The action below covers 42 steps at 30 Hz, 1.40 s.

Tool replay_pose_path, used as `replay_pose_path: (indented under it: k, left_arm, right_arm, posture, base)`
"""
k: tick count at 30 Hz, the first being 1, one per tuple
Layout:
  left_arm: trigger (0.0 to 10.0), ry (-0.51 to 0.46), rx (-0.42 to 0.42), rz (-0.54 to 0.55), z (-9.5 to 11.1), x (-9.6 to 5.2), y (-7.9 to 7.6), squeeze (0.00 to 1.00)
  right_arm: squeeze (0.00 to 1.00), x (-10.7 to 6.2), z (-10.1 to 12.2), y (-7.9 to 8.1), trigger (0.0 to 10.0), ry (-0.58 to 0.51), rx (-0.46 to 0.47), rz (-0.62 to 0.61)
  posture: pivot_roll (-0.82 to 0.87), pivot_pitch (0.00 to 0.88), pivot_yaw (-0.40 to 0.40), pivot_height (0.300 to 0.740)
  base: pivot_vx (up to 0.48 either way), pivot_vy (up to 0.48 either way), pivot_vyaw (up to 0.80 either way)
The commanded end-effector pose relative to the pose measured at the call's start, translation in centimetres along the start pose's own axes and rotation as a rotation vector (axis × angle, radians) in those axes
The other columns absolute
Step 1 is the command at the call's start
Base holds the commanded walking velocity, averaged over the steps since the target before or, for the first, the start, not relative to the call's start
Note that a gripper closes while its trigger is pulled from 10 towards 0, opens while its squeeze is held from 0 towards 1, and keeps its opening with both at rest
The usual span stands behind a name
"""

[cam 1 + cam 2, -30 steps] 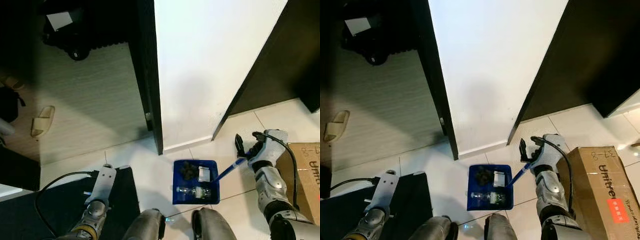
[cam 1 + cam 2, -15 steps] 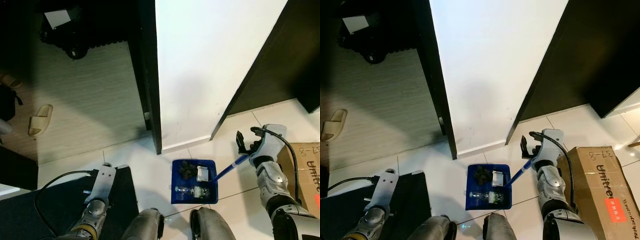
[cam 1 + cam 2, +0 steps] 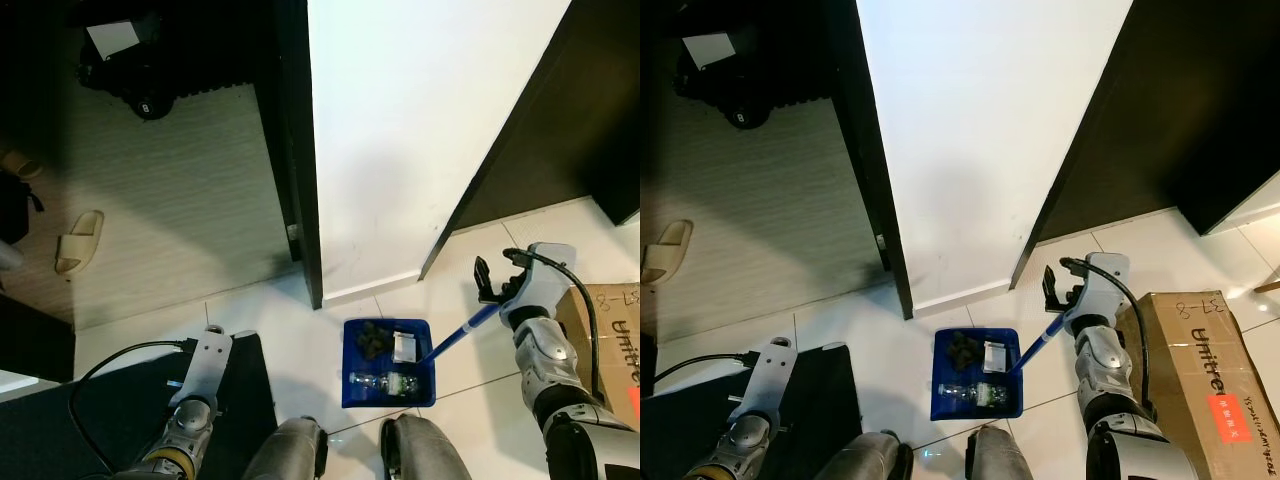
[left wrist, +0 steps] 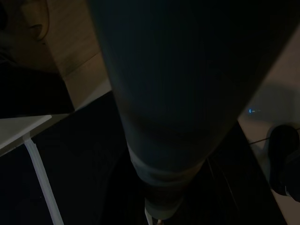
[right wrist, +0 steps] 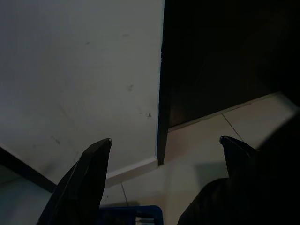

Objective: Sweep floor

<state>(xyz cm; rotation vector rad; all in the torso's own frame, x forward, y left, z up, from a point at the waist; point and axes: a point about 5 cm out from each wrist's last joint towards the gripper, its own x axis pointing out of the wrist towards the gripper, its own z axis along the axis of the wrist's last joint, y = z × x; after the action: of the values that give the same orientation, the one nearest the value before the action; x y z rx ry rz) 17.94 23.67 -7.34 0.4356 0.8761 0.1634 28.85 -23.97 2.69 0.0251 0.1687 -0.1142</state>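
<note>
Pale tile floor (image 3: 300,330) — white wall (image 3: 420,130)

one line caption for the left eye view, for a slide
Right gripper open by the blue handle of a blue plastic dustpan loaded with dark debris and a clear bottle on white floor tiles.

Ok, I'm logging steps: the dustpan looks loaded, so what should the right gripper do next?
Probably close on the blue handle: the right gripper is open by its end, and the dustpan already holds a bottle, wrapper and dark debris.
</note>
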Motion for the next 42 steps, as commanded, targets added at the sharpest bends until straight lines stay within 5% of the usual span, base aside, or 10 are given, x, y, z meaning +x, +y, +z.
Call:
replay_pose_path:
  k: [1,4,6,7,8,9,10,13,33,42]
  left_arm:
    - [10.0,0.046,0.039,0.036,-1.3,-0.1,1.2,0.0]
    - [10.0,0.046,0.038,0.037,-1.3,-0.1,1.2,0.0]
    - [10.0,0.046,0.037,0.039,-1.2,-0.1,1.3,0.0]
    - [10.0,0.046,0.037,0.039,-1.2,-0.1,1.3,0.0]
    - [10.0,0.046,0.037,0.039,-1.2,-0.1,1.3,0.0]
    - [10.0,0.046,0.037,0.039,-1.2,-0.1,1.3,0.0]
    - [10.0,0.046,0.037,0.039,-1.2,-0.1,1.3,0.0]
    - [10.0,0.046,0.038,0.038,-1.2,-0.1,1.3,0.0]
    - [10.0,0.027,0.05,0.033,-1.1,-0.2,0.7,0.0]
    - [10.0,-0.171,0.078,0.007,0.5,-0.5,-0.2,0.0]
  right_arm:
    - [0.0,-0.2,-0.6,-0.1,10.0,0.029,0.021,-0.009]
    - [0.0,-0.2,-0.5,-0.1,10.0,0.028,0.024,-0.008]
    - [0.0,-0.1,-0.5,0.0,8.5,0.026,0.03,-0.006]
    - [0.0,-0.1,-0.4,0.0,5.8,0.026,0.031,-0.005]
    - [0.0,-0.1,-0.4,0.0,4.4,0.026,0.033,-0.004]
    - [0.0,-0.1,-0.4,0.0,4.4,0.026,0.033,-0.004]
    - [0.0,-0.1,-0.4,0.0,1.6,0.027,0.035,-0.003]
    - [0.0,-0.1,-0.5,0.1,0.0,0.029,0.038,-0.002]
    - [0.0,-0.3,-0.4,-1.2,0.0,0.021,0.077,-0.063]
    - [0.0,0.7,2.3,-3.1,0.0,-0.085,0.183,-0.096]
  posture:
    - [0.15,0.149,0.0,0.74]
    - [0.15,0.148,-0.002,0.74]
    - [0.15,0.146,-0.003,0.74]
    - [0.15,0.146,-0.003,0.74]
    - [0.15,0.145,-0.003,0.74]
    - [0.15,0.145,-0.003,0.74]
    - [0.15,0.145,-0.003,0.74]
    - [0.15,0.143,-0.002,0.74]
    - [0.11,0.093,-0.007,0.74]
    - [0.04,0.024,-0.017,0.74]
  base:
    - [0.0,0.0,0.0]
    - [0.0,0.0,0.0]
    - [0.0,0.0,0.0]
    - [0.0,0.0,0.0]
    - [0.0,0.0,0.0]
    - [0.0,0.0,0.0]
    - [0.0,0.0,0.0]
    - [0.0,0.0,0.0]
    - [0.0,0.0,0.0]
    - [0.0,0.0,0.0]
